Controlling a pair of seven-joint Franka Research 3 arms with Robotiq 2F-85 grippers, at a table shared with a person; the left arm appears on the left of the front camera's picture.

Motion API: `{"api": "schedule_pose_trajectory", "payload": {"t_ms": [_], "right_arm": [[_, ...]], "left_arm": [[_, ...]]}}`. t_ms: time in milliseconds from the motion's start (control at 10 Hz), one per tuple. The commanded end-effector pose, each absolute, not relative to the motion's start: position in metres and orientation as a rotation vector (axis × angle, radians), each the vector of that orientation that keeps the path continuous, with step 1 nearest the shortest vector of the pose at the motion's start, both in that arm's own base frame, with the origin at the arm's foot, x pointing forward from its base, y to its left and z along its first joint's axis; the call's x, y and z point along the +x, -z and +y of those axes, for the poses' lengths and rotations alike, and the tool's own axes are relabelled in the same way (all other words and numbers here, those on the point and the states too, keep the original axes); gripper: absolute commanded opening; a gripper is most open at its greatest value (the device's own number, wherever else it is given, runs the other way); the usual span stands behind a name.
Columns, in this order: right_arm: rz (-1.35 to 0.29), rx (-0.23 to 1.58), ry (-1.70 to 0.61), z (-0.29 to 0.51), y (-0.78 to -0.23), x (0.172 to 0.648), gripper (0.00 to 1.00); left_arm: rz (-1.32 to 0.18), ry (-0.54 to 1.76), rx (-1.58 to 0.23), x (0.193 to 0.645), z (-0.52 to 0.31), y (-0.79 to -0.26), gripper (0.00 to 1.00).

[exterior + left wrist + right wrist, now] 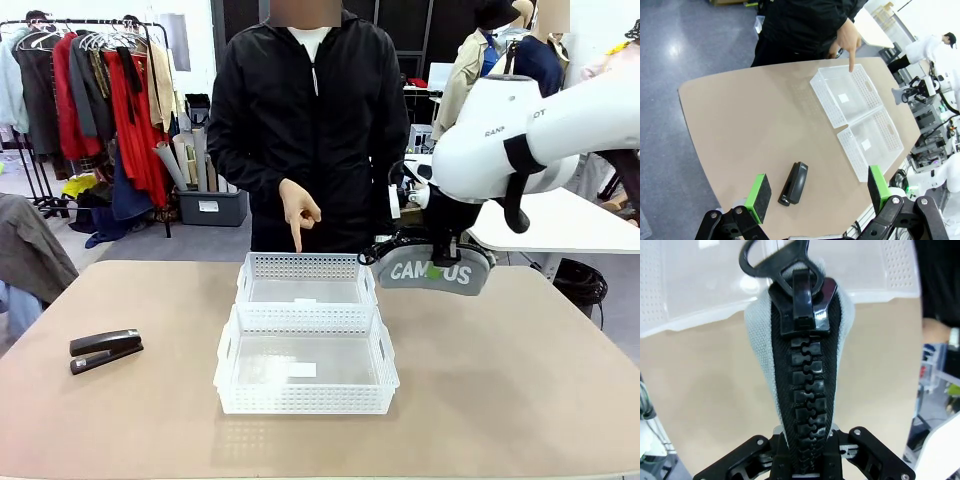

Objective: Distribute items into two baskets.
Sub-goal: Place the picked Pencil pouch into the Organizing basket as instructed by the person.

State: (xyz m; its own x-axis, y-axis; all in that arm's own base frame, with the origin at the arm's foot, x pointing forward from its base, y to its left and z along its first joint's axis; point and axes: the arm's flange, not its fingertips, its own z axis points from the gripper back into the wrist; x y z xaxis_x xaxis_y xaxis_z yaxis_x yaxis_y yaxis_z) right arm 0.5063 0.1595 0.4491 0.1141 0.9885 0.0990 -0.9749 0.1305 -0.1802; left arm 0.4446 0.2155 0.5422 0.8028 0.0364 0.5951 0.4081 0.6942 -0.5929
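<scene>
- Right gripper (446, 254) clamps a grey fabric "CAMPUS" zip pouch (432, 272) hanging beneath it.
- Left gripper (819, 192) gapes well away from a black stapler (794, 183).
- Both white lattice plastic baskets (305, 400) (300, 266) empty; nothing placed yet.

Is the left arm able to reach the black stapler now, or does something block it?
Likely yes. The left gripper is open and looks down at the stapler, which lies alone on bare table. The baskets and the person's pointing hand are off to one side.
</scene>
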Motion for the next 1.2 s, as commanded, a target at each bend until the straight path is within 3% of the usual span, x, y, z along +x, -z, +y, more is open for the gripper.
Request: {"api": "schedule_pose_trajectory", "payload": {"t_ms": [0, 1100], "right_arm": [[-0.215, -0.096, -1.460, 0.172, -0.463, 0.514, 0.00], [-0.211, -0.120, -1.542, 0.295, -0.482, 0.535, 0.00]], "left_arm": [[-0.621, 0.225, -0.789, 0.443, 0.216, -0.544, 1.00], [-0.621, 0.225, -0.789, 0.443, 0.216, -0.544, 1.00]]}}
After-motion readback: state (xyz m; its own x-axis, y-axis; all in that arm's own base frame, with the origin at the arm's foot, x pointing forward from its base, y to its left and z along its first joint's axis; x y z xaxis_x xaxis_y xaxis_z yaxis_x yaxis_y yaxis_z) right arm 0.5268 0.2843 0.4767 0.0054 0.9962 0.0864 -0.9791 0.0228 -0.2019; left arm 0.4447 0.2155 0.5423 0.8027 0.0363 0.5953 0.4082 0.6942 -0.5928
